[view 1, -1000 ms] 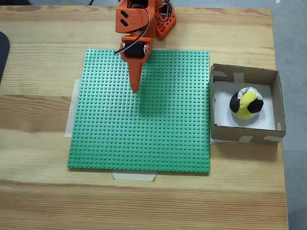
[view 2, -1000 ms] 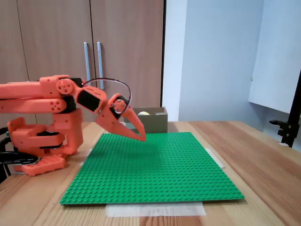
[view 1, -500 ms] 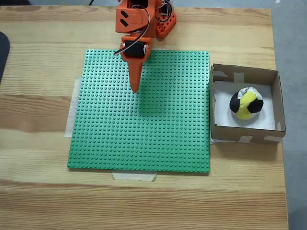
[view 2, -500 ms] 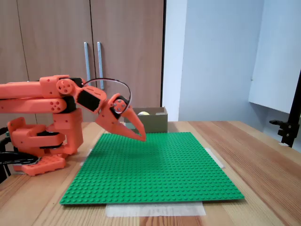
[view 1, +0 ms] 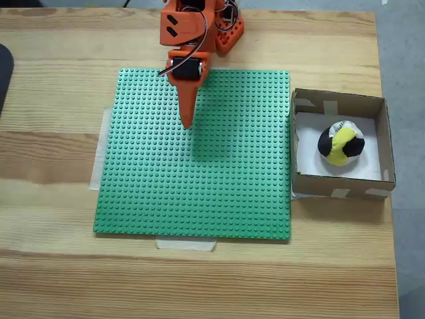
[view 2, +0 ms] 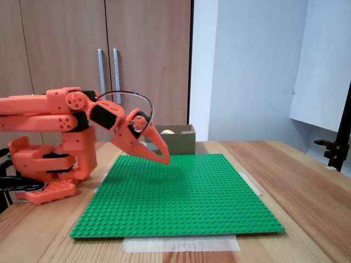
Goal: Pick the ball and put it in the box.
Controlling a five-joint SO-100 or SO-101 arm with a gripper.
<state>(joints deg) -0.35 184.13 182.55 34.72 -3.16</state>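
The orange end effector (view 1: 186,123) hangs above the green studded baseplate (view 1: 199,186), its two fingers drawn together into a single point and gripping nothing. In a fixed view from the side the end effector (view 2: 164,160) slants downward with its tip just clear of the baseplate (view 2: 181,197), and a black cable (view 2: 126,94) loops over the wrist. The orange arm (view 2: 44,112) reaches out level from its base (view 2: 46,164), which sits on the wooden counter (view 2: 296,186) at the left of that view; seen from above, the base (view 1: 222,30) stands at the counter's (view 1: 53,159) far edge, just beyond the plate.

The ball (view 1: 340,143), patched in yellow, black and white, lies inside the box (view 1: 339,187), resting on the white bottom toward the right half and apart from the walls. The box, brown cardboard with pale tape at its corners, sits on the counter touching or just beside the right edge of the baseplate, well apart from the end effector. From the side the box (view 2: 175,143) appears behind the end effector, and a pale rounded shape (view 2: 167,131) at its rim is probably the top of the ball, though it is too small to be sure.

Strips of pale tape (view 1: 186,244) hold the baseplate's edges to the counter. Wooden cabinet doors (view 2: 98,60) with metal handles stand behind the arm.
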